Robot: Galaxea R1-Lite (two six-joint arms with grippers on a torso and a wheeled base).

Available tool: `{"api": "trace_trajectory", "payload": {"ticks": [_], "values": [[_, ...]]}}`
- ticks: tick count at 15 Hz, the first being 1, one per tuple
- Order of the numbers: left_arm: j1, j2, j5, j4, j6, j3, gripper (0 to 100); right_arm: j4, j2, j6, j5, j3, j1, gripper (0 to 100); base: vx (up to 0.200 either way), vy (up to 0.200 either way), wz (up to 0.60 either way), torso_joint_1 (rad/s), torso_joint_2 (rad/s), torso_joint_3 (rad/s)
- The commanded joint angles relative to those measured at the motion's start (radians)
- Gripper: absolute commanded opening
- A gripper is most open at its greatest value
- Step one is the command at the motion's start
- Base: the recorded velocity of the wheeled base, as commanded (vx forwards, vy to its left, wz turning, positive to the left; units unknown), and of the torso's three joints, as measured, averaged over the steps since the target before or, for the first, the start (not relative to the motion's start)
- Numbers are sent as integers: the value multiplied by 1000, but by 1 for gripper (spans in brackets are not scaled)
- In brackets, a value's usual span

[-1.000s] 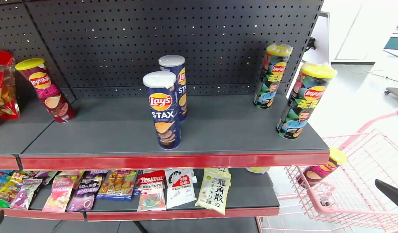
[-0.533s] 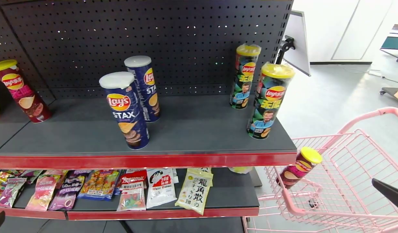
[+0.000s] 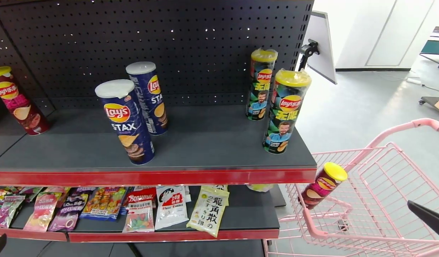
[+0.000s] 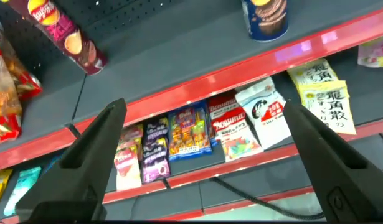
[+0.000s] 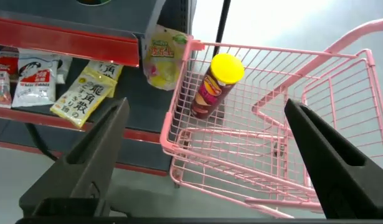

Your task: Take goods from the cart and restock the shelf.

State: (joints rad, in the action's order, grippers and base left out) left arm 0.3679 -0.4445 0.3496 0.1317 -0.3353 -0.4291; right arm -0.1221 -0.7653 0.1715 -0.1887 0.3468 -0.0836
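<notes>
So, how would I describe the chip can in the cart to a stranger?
Find the pink cart right of the shelf. One chip can leans inside, against the side nearest the shelf. Maroon with a yellow lid, it is the only can there.

The left gripper [image 4: 203, 104] was noted as two matte black fingers [image 4: 91, 158], broad at the base and tapered to blunt wedge tips, with smooth flat faces. The right gripper [image 5: 207, 101] was recorded with the same black, tapered, unmarked build.
</notes>
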Motion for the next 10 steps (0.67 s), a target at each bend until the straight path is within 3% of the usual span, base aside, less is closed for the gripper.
{"api": "trace_trajectory", "payload": {"ticks": [1, 5, 10], "values": [[2, -5, 0, 0, -1, 1, 100, -1, 3, 2, 0, -5, -1, 100, 0, 0, -600, 2, 2, 2], [2, -5, -1, -1, -1, 1, 100, -1, -3, 3, 0, -3, -1, 100, 0, 0, -600, 9, 0, 1], [2, -7, -1, -1, -1, 1, 100, -1, -3, 3, 5, -12, -2, 100, 0, 0, 0, 0, 0, 0]]}}
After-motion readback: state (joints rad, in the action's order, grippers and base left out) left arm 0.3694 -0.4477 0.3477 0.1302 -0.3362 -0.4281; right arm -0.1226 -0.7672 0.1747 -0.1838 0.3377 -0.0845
